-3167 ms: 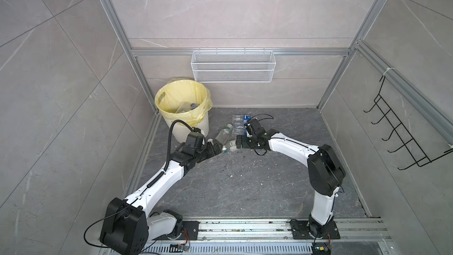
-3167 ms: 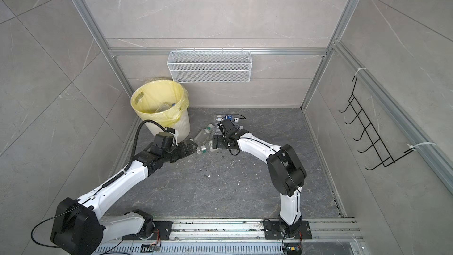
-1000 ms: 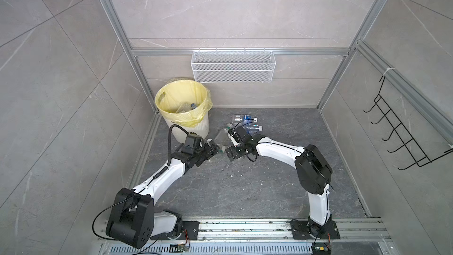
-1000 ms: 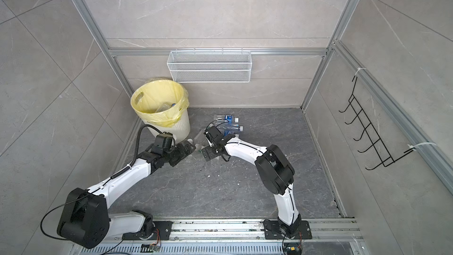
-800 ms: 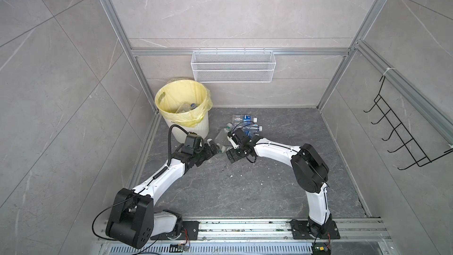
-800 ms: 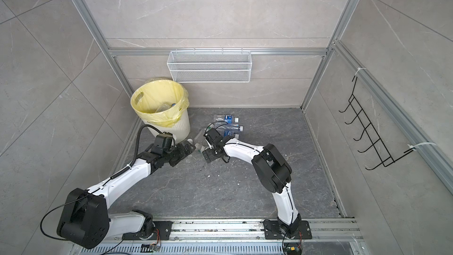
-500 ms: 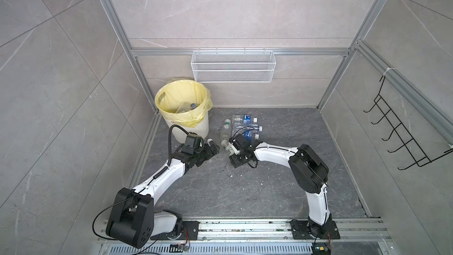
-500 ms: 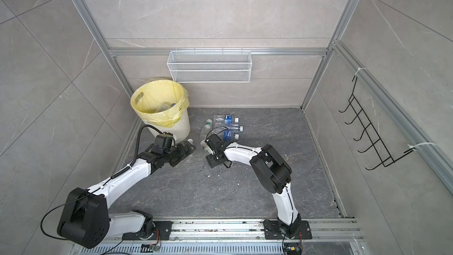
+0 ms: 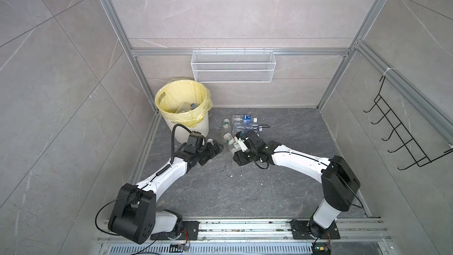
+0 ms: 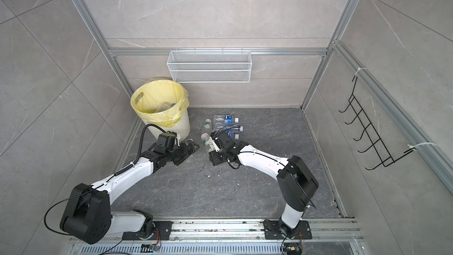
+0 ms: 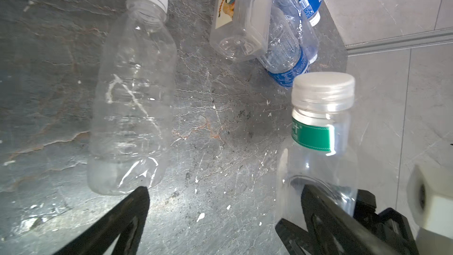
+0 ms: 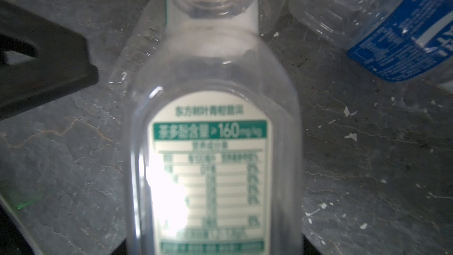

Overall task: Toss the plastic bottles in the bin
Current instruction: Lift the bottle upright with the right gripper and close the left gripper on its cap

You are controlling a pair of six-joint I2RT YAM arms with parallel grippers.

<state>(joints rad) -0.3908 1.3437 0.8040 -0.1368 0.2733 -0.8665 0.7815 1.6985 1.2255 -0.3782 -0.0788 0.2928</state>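
Your left claw (image 9: pixel 215 150) stood apart, low over the worktop (image 9: pixel 220 192). Your right claw (image 9: pixel 232 148) was clamped on a green-label bottle (image 9: pixel 228 141), cap up. Beyond, loose bottles (image 9: pixel 243 120) lay on the worktop. The bin (image 9: pixel 196 130) stood far left, bottles inside.

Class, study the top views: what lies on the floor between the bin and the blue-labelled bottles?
A clear white-capped bottle lies between the bin and the blue-labelled bottles. Both top views show it.
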